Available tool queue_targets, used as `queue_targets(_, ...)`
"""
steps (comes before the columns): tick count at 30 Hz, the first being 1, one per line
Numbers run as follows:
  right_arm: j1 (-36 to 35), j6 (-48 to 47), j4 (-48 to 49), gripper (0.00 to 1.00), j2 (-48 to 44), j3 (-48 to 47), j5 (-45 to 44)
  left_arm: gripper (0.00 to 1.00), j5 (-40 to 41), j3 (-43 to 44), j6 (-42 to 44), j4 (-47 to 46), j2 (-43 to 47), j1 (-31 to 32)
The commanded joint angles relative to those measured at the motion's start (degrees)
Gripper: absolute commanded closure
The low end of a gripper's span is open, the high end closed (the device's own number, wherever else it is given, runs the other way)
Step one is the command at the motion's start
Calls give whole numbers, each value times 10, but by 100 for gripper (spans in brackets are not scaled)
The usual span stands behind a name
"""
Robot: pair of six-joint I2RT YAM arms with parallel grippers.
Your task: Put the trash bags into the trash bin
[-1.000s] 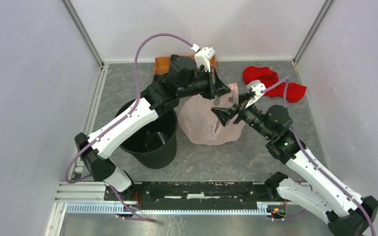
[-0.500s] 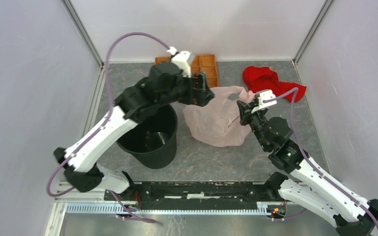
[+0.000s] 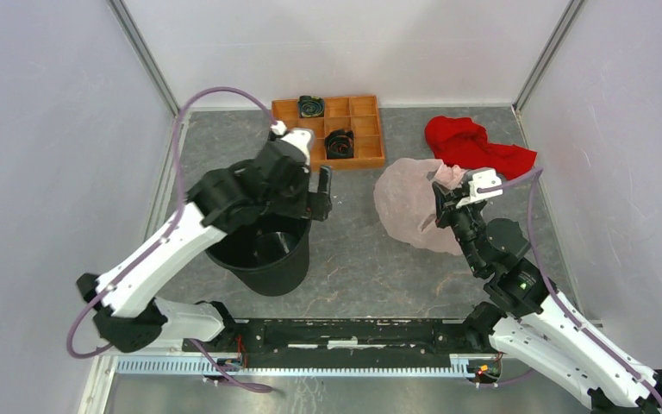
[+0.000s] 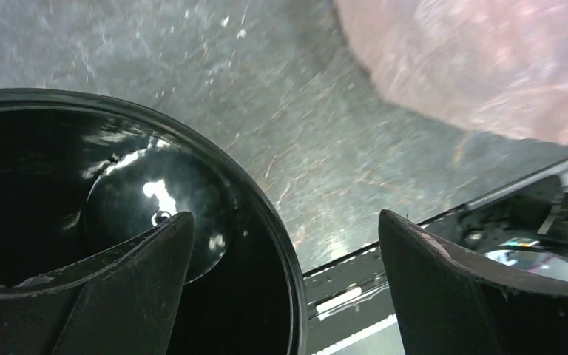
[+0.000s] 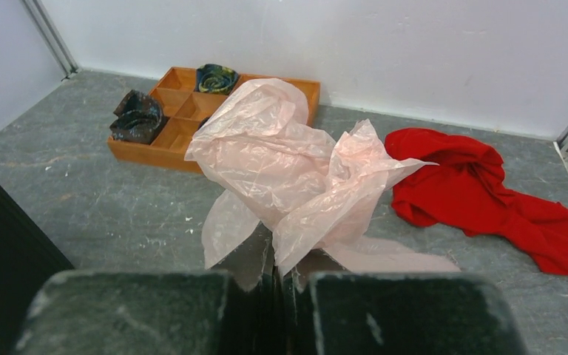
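Note:
The trash bag (image 3: 407,205) is a wrinkled pale pink film hanging above the grey floor right of centre. My right gripper (image 3: 442,201) is shut on a bunched fold of it; in the right wrist view the film (image 5: 288,155) fans out from between the closed fingers (image 5: 277,270). The round black trash bin (image 3: 263,252) stands upright at the left with nothing seen inside. My left gripper (image 3: 321,195) hangs open over the bin's right rim (image 4: 270,211), holding nothing, well apart from the bag (image 4: 481,66).
A bright red cloth (image 3: 474,147) lies at the back right, just behind the bag. An orange compartment tray (image 3: 364,129) with dark items sits against the back wall. White walls and metal posts enclose the floor; the arms' base rail runs along the near edge.
The left gripper opened, let go of the bag and swung left to the bin's rim. The right gripper shut on the bag and now holds it away from the bin.

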State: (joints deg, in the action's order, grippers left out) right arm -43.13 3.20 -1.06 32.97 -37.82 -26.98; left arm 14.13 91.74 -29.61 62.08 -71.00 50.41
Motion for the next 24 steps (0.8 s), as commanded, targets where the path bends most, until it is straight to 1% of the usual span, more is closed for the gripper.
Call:
queue_targets(1, -2, 25, -26, 95, -15, -24, 22, 2, 28, -26, -30, 5, -41, 17)
queue_targets(3, -2, 30, -27, 94, -25, -26, 26, 7, 50, -30, -33, 0, -54, 32)
queue_targets(4, -2, 30, -29, 94, -29, -29, 31, 11, 63, -30, -35, -1, -61, 40)
queue_targets(9, -2, 25, -45, 94, -39, -50, 33, 36, 127, -31, -48, 17, -78, 60)
queue_targets(12, -2, 22, -45, 94, -47, -48, 32, 50, 132, -33, -59, 13, -78, 71)
queue_targets(16, -2, 19, -50, 93, -52, -46, 31, 68, 118, -25, -59, -6, -87, 77)
queue_targets(17, -2, 19, -52, 93, -54, -47, 30, 71, 116, -19, -57, -9, -94, 79)
queue_targets(20, -2, 19, -62, 93, -64, -53, 26, 76, 106, 12, -46, -18, -118, 90)
queue_targets(24, -2, 16, -73, 93, -84, -68, 12, 81, 89, 74, -29, -27, -166, 109)
